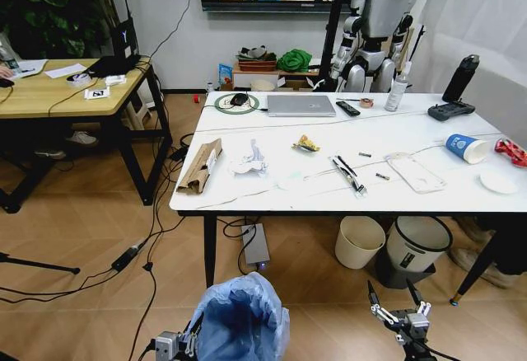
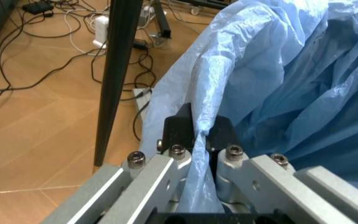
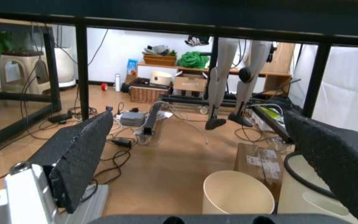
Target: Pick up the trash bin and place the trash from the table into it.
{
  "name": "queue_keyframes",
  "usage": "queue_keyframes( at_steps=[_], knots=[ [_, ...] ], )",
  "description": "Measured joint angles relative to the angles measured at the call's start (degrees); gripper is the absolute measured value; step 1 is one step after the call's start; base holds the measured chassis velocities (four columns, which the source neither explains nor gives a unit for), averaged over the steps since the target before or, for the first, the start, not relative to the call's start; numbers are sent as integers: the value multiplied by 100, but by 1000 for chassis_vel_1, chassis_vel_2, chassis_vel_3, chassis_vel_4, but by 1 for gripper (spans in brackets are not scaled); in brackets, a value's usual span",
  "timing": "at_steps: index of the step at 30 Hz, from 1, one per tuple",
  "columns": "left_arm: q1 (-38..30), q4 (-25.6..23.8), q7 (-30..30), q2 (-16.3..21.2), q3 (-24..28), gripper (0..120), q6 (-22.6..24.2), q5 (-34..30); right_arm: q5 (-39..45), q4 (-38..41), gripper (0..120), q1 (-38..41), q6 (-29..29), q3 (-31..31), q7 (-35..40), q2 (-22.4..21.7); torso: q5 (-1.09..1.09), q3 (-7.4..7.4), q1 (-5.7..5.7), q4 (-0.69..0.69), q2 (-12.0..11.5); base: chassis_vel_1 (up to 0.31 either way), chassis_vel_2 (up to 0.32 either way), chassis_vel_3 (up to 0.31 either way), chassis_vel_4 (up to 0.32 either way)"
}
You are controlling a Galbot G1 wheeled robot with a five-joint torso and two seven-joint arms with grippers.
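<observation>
Pinching the trash bin's (image 1: 241,318) light-blue bag between closed fingers, the left gripper (image 2: 197,135) holds it low, in front of the desk (image 1: 329,200). The right gripper (image 1: 397,302) hangs spread wide, holding nothing. One cardboard piece (image 1: 200,165), one crumpled paper (image 1: 249,160), one yellow wrapper (image 1: 306,143), one blue cup (image 1: 466,147) and one red wrapper (image 1: 512,152) lie on top. A cream bucket (image 1: 360,241) and a white bin (image 1: 414,250) stand underneath.

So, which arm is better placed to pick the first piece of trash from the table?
The right, probably. The right gripper is open and empty, low in front of the table. The left gripper is shut on the trash bin bag, so it is occupied.
</observation>
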Motion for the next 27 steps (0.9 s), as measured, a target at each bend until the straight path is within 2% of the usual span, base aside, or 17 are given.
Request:
queue_keyframes(
  at_steps=[9,17,25,27],
  knots=[
    [3,7,-1,7,-1,0,0,5,-5,0,100,5,0,-4,0,0,0,92,73,0,164,0,0,0,0],
    [-36,65,-195,-1,31,0,-164,102,-11,-28,100,35,-11,-3,-1,0,0,296,232,0,527,0,0,0,0],
    [-64,94,-231,-5,8,0,-225,228,-9,-47,100,43,-11,0,-1,0,0,322,247,0,567,0,0,0,0],
    [-67,134,-177,-20,-107,0,-175,465,-8,-47,100,42,-11,0,-1,0,0,320,246,0,563,0,0,0,0]
  ],
)
